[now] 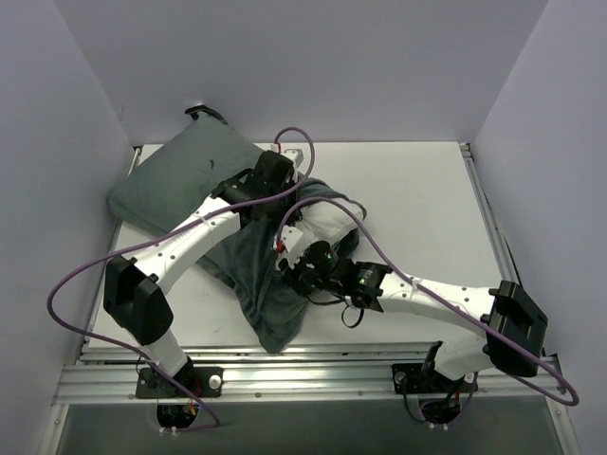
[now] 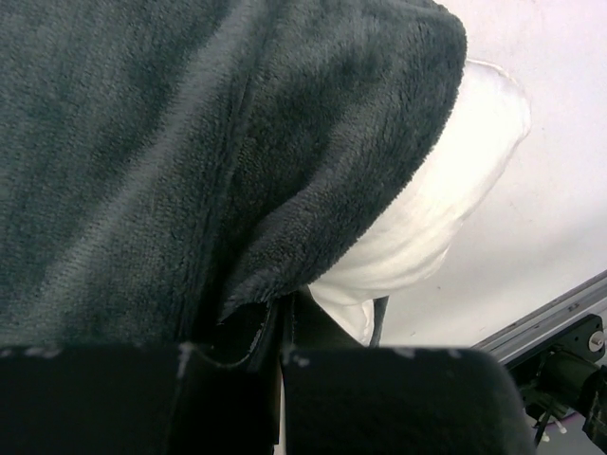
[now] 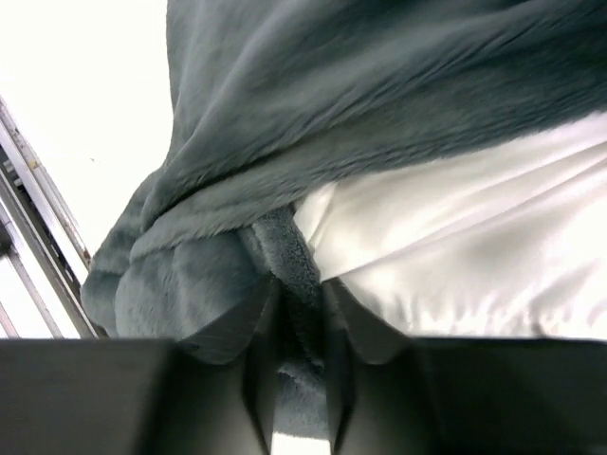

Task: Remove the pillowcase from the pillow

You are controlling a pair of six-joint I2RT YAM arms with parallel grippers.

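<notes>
The pillowcase [image 1: 180,185] shows only its plain grey-green velvety side and lies crumpled from the back left to the front middle of the table. The white pillow [image 1: 327,223] pokes out of it at the centre. My left gripper [image 1: 273,178] is over the far side of the cover. In the left wrist view the gripper [image 2: 283,320] is shut, its tips under the edge of the pillowcase [image 2: 190,142], beside the pillow [image 2: 446,199]. My right gripper [image 1: 297,258] [image 3: 302,299] is shut on a fold of the pillowcase [image 3: 285,242], next to the pillow [image 3: 474,256].
The white table [image 1: 417,209] is boxed in by white walls on three sides. An aluminium rail [image 1: 313,374] runs along the front edge and also shows in the right wrist view [image 3: 38,246]. Purple cables [image 1: 76,275] loop off both arms.
</notes>
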